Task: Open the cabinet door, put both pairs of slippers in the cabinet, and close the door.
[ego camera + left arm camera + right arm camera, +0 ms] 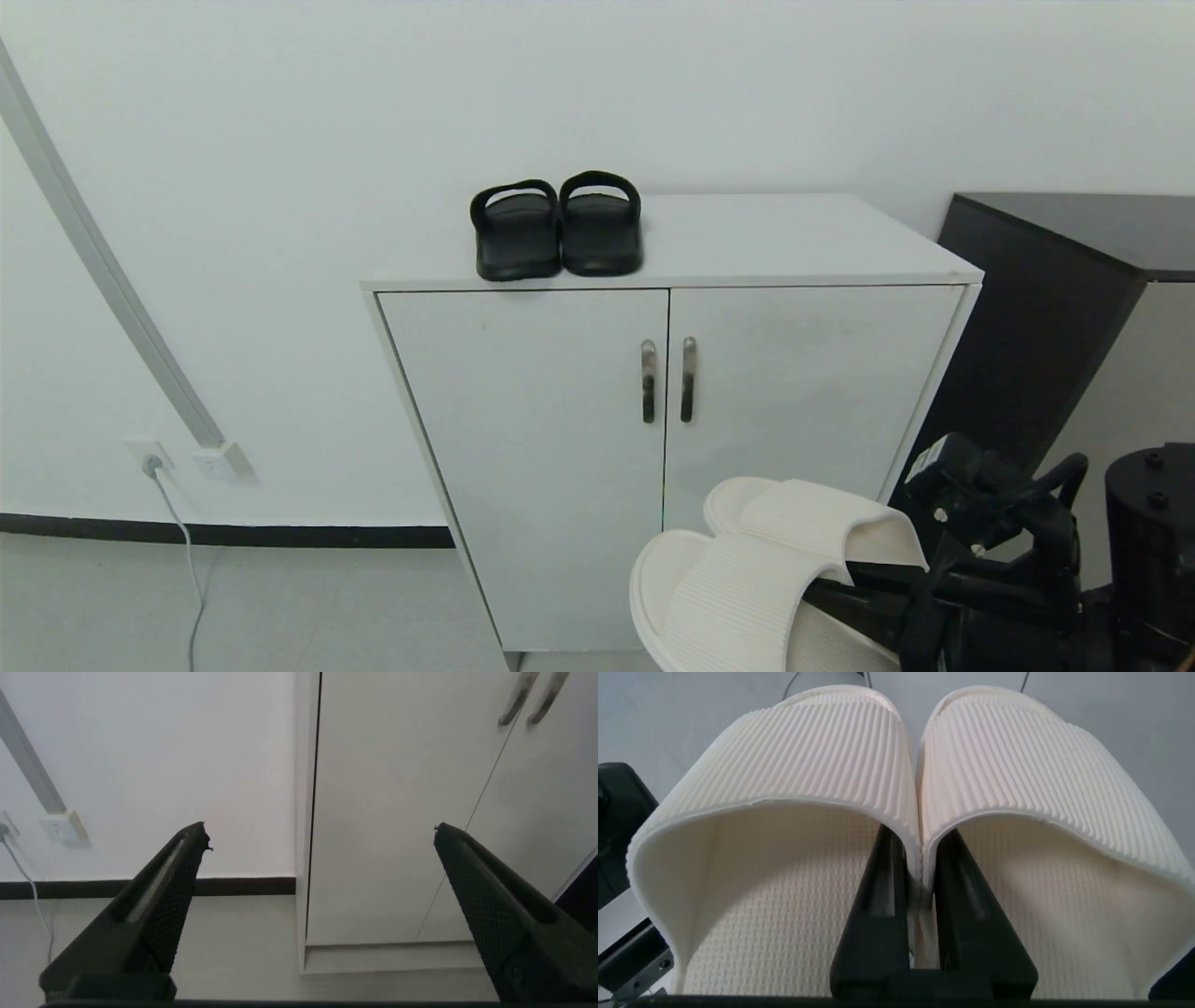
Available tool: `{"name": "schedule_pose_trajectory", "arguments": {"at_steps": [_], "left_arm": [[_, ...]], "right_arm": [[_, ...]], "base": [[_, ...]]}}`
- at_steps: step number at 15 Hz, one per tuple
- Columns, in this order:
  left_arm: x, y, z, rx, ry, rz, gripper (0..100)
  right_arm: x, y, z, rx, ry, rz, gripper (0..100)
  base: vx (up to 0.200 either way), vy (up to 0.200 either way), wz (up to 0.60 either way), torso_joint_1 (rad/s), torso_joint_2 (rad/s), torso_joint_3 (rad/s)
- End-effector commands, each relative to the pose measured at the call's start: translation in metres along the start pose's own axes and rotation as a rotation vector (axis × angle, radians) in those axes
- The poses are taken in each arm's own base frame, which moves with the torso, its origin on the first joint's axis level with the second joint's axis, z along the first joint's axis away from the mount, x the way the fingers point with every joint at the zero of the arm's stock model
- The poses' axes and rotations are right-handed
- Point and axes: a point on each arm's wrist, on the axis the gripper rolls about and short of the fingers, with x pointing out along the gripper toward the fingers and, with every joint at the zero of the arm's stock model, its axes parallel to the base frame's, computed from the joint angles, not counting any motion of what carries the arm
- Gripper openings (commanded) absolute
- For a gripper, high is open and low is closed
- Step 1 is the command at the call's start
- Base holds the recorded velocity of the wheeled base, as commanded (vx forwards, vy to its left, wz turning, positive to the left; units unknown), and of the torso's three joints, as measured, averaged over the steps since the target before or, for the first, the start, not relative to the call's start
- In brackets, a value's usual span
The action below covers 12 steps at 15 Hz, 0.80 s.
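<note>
The white cabinet [667, 261] stands against the wall with both doors shut, its two metal handles [667, 380] side by side at the middle. A black pair of slippers [556, 227] rests on its top, toward the left. In front of the lower right door, my right gripper [845, 590] holds a white pair of slippers [775, 560] in the air. Its fingers [878, 905] are shut on the slippers' [813, 775] touching inner sides. My left gripper [320, 831] is open and empty, low down and facing the cabinet's [402, 812] left corner.
A black cabinet [1055, 308] stands directly right of the white one. On the wall to the left are a socket with a hanging cable [149, 459] and a slanted grey conduit [103, 271]. Bare floor [280, 607] lies left of the cabinet.
</note>
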Motion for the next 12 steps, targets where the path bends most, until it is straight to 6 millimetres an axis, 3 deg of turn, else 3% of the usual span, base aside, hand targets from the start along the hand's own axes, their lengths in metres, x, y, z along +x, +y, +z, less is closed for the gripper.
{"name": "schedule_pose_trajectory", "arguments": {"at_steps": [1,10,12], "left_arm": [[0.0000,0.0000,0.0000,0.000,0.000,0.000,100],[0.0000,0.0000,0.0000,0.000,0.000,0.000,100],[0.0000,0.0000,-0.0002,0.000,0.001,0.000,100]], "right_arm": [[0.0006,0.0000,-0.0008,0.000,0.004,0.000,0],[-0.0005,-0.0004,-0.0054,-0.019,0.017,0.000,0],[-0.0004,-0.0002,-0.0076,-0.020,0.026,0.002,0]], "base": [[0.000,0.000,0.00,-0.129,0.46,0.325],[0.000,0.000,0.00,-0.077,0.45,0.370],[0.000,0.000,0.00,-0.001,0.09,0.074]]}}
